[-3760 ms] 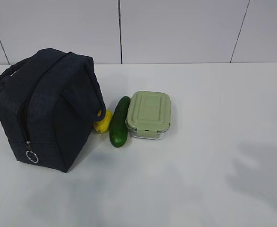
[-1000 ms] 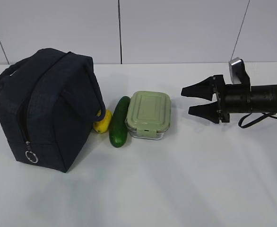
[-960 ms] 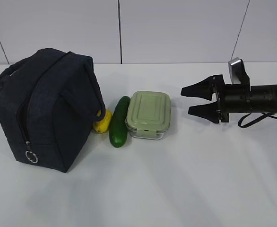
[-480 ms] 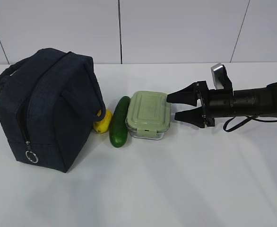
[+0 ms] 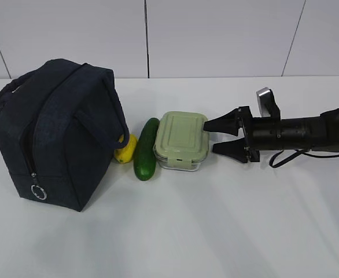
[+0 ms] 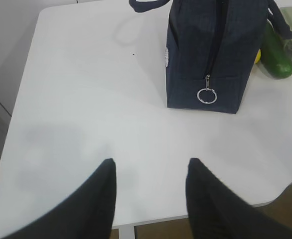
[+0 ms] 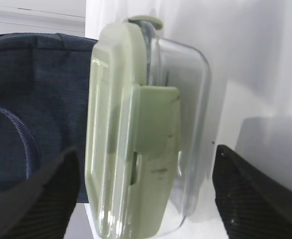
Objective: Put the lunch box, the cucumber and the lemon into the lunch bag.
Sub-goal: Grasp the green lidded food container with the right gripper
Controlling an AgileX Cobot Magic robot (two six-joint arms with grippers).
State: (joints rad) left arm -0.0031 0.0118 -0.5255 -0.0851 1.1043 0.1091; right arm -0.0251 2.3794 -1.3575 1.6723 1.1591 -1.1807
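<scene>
- Since a second ago the right hand [image 5: 213, 136] has travelled from 3 o'clock toward the lunch box [image 5: 181, 140], its spread fingertips now just beside the box's right end.
- Right hand: released, gripping nothing; the wrist view shows the box framed between both fingers.
- Left hand [image 6: 151, 199]: parted, empty, hanging over bare surface [image 5: 227, 231], well apart from everything.
- From the right hand, the box lies at 9 o'clock; its long axis runs roughly 12 to 6 o'clock, across the approach.
- Cucumber [image 5: 146, 149] lies just left of the box, lemon [image 5: 125, 149] beyond it against the lunch bag [image 5: 54, 133].
- Lunch bag stands at 9 o'clock; its zipper looks closed, so nothing can be seen inside.
</scene>
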